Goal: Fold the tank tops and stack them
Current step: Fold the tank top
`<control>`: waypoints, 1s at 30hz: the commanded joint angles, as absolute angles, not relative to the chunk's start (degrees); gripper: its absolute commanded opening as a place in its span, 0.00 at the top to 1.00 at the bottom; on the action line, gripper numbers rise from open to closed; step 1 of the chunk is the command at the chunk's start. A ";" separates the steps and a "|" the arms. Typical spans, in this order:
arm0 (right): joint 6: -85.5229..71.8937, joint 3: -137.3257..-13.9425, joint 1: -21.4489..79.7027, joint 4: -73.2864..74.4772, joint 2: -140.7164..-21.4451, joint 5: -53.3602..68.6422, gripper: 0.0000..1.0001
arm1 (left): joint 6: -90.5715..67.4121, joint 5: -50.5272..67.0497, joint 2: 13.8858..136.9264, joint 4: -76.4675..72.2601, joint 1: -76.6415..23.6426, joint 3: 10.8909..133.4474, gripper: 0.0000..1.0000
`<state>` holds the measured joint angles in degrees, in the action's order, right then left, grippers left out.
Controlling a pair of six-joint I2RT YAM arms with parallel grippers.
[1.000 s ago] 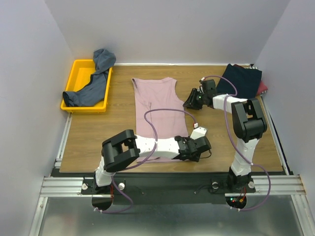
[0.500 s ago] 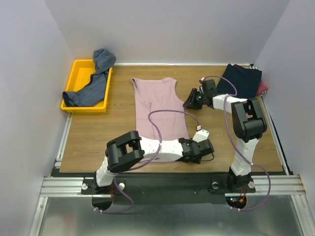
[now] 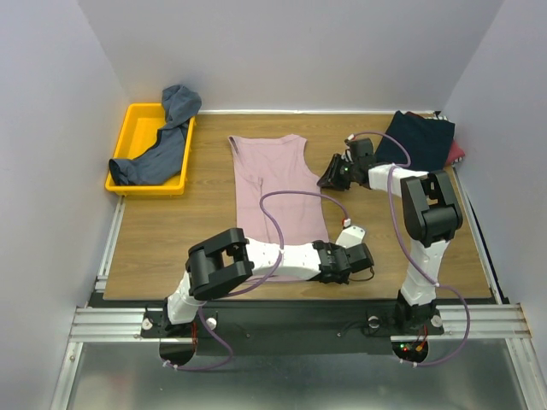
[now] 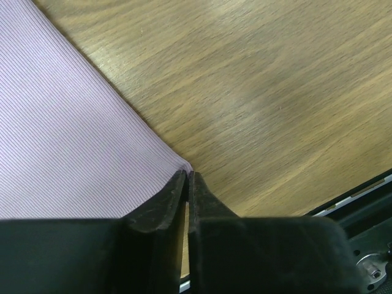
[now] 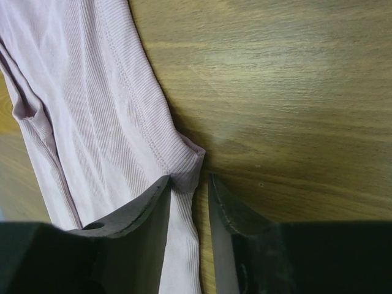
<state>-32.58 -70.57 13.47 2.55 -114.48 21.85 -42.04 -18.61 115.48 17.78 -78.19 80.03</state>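
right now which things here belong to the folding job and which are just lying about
job: pink tank top, blue-grey tank top, dark navy tank top, red tank top

lying about: yellow tray, wooden table

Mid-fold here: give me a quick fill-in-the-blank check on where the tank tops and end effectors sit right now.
The flat tank top mid-table is ___.
The blue-grey tank top drapes over the ___ tray.
The ___ end effector is closed on the flat tank top's near hem corner.
The navy tank top lies in the table's far ___ corner.
Missing words: pink; yellow; left; right.
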 commanded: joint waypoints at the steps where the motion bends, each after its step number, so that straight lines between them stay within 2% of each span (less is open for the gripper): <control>1: -31.99 -72.60 14.06 1.67 -115.31 21.27 0.68 | -42.19 -20.48 113.47 17.32 -78.58 79.90 0.90; 5: -32.08 -73.30 14.06 1.76 -115.75 20.83 0.76 | -42.36 -20.39 112.06 16.09 -78.40 78.05 1.00; 11: -31.56 -73.48 14.24 1.76 -115.23 18.73 0.91 | -42.71 -18.99 108.81 12.92 -77.52 74.01 1.00; 13: -31.12 -73.30 14.33 1.76 -114.26 16.53 0.93 | -42.89 -18.72 107.33 11.61 -77.26 72.43 1.00; 30: -28.56 -74.70 18.01 1.85 -110.92 8.44 0.95 | -46.84 -10.64 93.35 -4.56 -72.16 56.00 1.00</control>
<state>-29.91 -71.13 16.58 3.07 -113.47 11.73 -44.93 -12.95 97.78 0.71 -73.34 59.24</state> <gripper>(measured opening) 0.084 0.087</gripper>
